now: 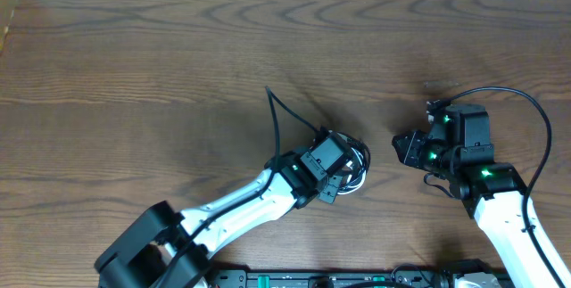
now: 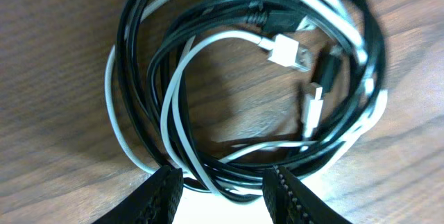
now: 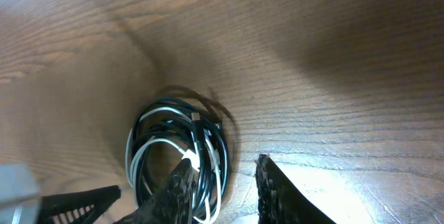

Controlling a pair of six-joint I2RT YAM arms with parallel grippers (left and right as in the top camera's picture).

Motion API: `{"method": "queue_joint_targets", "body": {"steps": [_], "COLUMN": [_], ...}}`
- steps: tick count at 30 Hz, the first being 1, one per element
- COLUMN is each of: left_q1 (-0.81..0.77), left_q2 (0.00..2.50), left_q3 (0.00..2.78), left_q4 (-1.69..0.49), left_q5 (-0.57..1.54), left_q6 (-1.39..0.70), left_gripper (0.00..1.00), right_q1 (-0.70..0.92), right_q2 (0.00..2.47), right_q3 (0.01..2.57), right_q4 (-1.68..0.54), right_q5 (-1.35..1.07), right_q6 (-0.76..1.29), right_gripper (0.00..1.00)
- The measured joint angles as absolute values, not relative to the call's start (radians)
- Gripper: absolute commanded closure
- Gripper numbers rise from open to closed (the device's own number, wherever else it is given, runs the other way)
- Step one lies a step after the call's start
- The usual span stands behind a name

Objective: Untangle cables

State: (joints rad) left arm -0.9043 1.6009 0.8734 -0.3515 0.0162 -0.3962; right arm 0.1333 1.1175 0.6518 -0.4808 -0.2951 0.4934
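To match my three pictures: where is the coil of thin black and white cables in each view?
Overhead: the coil of thin black and white cables, just right of centre.
Left wrist: coil fills most of the frame.
Right wrist: coil at bottom, left of centre.
Shared landmark: the brown wooden table.

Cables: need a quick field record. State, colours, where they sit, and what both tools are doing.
cables: one tangled coil, black and white strands, plug ends inside the loop
location: flat on the wooden table, below the left tool
left tool: open, fingers astride the coil's near edge
right tool: open, empty, off to the coil's side
status: not yet untangled
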Motion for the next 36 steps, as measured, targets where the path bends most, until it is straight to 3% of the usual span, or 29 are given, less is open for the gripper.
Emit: {"method": "queue_joint_targets", "body": {"steps": [5,17,26,36], "left_q1": [-0.904,-0.904,-0.897,-0.796], "left_q2": [1.688,1.717,1.711,1.458], "left_q3": [0.873,0.873,0.873,0.873], "left_q4": [-0.307,-0.259,-0.249,-0.22], "left_q5": [0.009,-0.006,-0.003,-0.026], "left_q6": [-0.396,-0.405,-0.408,-0.408], "left_gripper": [0.58,0.88,0.9,0.89], "right_q1": [0.133,0.133,0.133,0.135], "right_q2": [1.118,1.118,1.118,1.118], "right_q3": [0.652,0.652,0.652,0.652], "right_q4": [-0.464,-0.449,-0.52,-0.558], "right_q5": [-0.3,-0.321,-0.306,-0.299], "right_q6": [0.494,0.498,0.501,0.501], "right_gripper": [0.74,0.71,0.67,0.61]}}
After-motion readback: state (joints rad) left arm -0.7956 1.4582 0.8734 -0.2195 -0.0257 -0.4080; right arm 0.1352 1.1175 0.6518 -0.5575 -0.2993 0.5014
